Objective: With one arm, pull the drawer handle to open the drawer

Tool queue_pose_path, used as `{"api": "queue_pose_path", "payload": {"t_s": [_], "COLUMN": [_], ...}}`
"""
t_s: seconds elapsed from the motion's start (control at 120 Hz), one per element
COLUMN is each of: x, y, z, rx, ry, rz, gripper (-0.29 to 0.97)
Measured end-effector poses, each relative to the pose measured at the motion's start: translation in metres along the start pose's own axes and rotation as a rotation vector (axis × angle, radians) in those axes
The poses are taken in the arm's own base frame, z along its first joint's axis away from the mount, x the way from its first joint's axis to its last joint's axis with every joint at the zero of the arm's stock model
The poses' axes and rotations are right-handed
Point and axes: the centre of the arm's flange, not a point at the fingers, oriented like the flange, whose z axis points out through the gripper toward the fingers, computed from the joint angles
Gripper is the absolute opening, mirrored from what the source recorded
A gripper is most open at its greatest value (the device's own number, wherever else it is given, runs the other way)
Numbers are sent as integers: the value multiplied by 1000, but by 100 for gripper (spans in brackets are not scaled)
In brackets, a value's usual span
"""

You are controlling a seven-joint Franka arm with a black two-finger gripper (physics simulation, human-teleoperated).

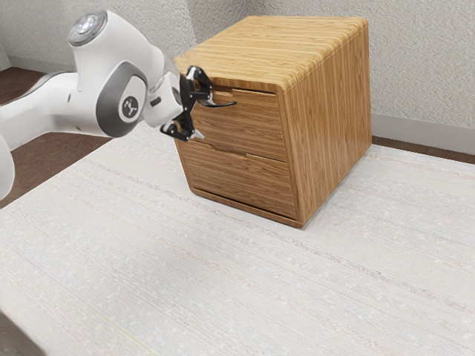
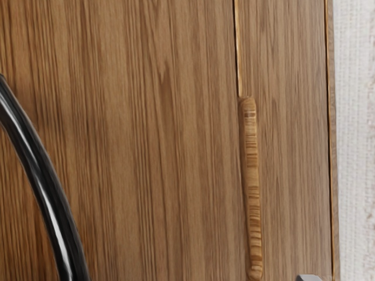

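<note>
A bamboo cabinet (image 1: 326, 111) with two drawers stands on the pale surface. The upper drawer (image 1: 249, 126) carries a thin black curved handle (image 1: 223, 104); its front looks about flush with the cabinet. My gripper (image 1: 193, 105) is at the handle's end nearer the arm, one finger above the bar and one below, spread wide and open. In the wrist view the black handle (image 2: 41, 193) arcs close to the hand across the drawer front (image 2: 146, 140). Beyond it runs the seam to the lower drawer and that drawer's wooden lip (image 2: 252, 193).
The lower drawer (image 1: 241, 178) is shut. The pale textured surface (image 1: 223, 282) spreads wide in front of the cabinet. A grey wall with a baseboard (image 1: 423, 130) stands behind, and brown floor (image 1: 44, 156) lies under the arm.
</note>
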Motion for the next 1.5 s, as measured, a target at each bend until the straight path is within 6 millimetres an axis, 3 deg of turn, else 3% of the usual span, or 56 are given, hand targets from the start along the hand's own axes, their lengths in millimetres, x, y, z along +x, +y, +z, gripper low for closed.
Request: {"api": "queue_pose_path", "payload": {"t_s": [0.2, 0.358, 0.508, 0.658, 0.817, 1.5], "x": [0, 0, 0, 3, 5, -2], "y": [0, 1, 5, 14, 15, 41], "z": [0, -2, -11, -16, -29, -64], "rx": [2, 2, 1, -8, -2, -11], "ry": [0, -4, -1, -1, -6, -28], "rz": [2, -1, -5, -1, 4, -8], "gripper": [34, 36, 20, 18, 6, 18]}}
